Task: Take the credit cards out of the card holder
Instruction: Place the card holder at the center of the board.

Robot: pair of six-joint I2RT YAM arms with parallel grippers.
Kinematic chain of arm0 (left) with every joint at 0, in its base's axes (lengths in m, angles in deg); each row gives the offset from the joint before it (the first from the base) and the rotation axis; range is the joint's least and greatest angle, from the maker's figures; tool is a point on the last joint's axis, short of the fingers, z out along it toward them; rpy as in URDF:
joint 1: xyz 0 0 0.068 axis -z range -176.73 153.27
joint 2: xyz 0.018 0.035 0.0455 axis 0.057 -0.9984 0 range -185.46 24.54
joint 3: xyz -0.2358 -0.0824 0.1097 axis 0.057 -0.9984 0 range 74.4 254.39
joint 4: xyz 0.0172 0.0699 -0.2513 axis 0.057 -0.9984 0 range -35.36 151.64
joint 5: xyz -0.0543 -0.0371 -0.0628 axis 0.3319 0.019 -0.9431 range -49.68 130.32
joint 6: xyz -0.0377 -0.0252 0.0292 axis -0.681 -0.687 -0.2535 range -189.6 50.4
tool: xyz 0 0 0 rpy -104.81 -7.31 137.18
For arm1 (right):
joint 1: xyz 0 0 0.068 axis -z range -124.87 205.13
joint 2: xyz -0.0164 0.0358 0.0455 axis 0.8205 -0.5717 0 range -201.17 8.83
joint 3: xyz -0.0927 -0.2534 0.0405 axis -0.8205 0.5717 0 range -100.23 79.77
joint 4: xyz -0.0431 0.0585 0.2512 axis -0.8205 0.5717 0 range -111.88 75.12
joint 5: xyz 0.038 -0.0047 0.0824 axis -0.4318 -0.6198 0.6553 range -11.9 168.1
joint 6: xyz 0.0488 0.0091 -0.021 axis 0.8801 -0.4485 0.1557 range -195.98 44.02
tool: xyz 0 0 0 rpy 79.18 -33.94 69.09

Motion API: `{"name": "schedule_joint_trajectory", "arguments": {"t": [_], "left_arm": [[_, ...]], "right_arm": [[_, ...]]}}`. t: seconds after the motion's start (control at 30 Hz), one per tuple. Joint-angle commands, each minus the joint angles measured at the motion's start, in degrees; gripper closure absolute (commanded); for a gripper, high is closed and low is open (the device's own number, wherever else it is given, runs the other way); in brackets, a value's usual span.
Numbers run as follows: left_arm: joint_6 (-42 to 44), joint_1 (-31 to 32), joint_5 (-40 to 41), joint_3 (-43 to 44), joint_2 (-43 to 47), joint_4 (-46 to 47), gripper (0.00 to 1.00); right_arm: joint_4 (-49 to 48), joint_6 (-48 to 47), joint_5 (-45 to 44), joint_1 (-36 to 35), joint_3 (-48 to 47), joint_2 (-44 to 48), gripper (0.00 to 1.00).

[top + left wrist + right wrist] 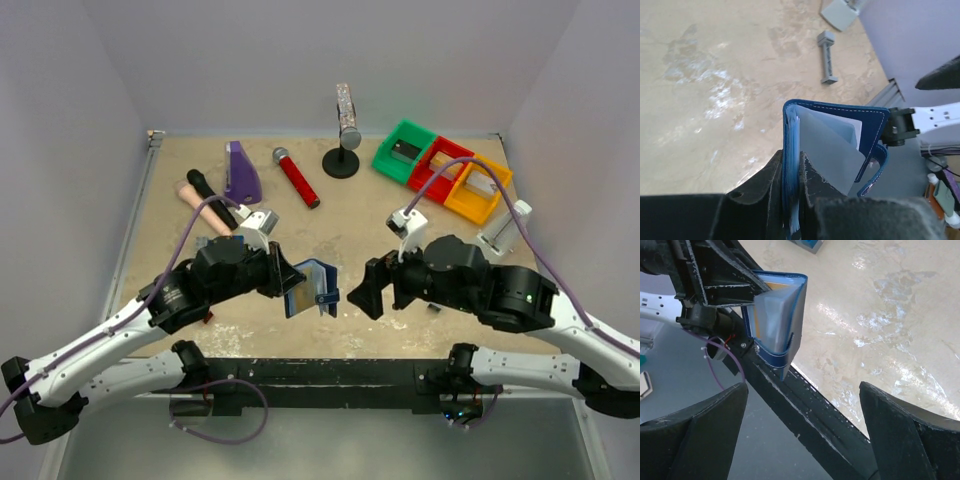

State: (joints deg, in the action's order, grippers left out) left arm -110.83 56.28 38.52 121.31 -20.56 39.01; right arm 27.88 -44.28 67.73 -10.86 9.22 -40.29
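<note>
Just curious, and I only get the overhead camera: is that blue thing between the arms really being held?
Observer: Yes; the left wrist camera shows the left fingers clamped on one edge of the card holder.
Visitor: Any cards inside?
Observer: The right wrist camera shows an orange card behind a cloudy sleeve.
Visitor: And the other arm?
Observer: The right fingers stand wide apart, not touching the holder.

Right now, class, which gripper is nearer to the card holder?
Left. The left gripper is shut on the card holder, clamping its edge. The right gripper hangs open just to the holder's right, not touching it.
</note>
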Motion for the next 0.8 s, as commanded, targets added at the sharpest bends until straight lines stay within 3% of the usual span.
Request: {"name": "schedule_joint_trajectory", "arguments": {"t": [0.0,0.1,0.27,0.77], "left_arm": [[-2.53,0.60,9.17,9.93,-4.28,-17.59,1.00],[-2.97,1.30,13.75,15.82,-7.88,-24.90,1.00],[-3.33,1.65,14.28,21.54,-9.83,-27.64,1.00],[-5.35,3.41,10.86,22.52,-9.57,-25.80,1.00]], "right_arm": [[-3.96,-2.26,2.55,-0.97,-1.27,-4.66,0.01],[-8.70,-1.12,3.34,-1.24,-0.21,-7.03,0.01],[-12.31,-0.33,3.52,-1.77,-1.35,-13.09,0.01],[-10.21,1.69,-1.93,-1.77,-4.86,-20.66,0.01]]}}
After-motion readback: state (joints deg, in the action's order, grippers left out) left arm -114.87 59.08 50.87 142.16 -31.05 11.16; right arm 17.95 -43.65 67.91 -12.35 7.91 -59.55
